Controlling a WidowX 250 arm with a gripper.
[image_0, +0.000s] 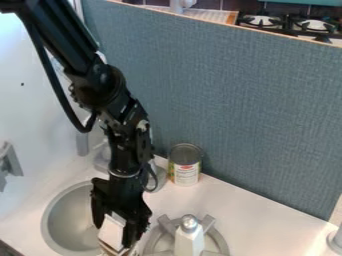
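Gripper (117, 234) clamps white-and-brown box (111, 232) | box is near, between sink (70, 222) and burner (165, 225) | white bottle (189, 242) stands at burner | can (185, 171) sits farther back, by blue-grey divider (247, 115)

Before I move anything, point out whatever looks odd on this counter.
A white bottle stands on the burner grate, an odd spot for a bottle. The can stands upright by the blue panel; I see no spill.
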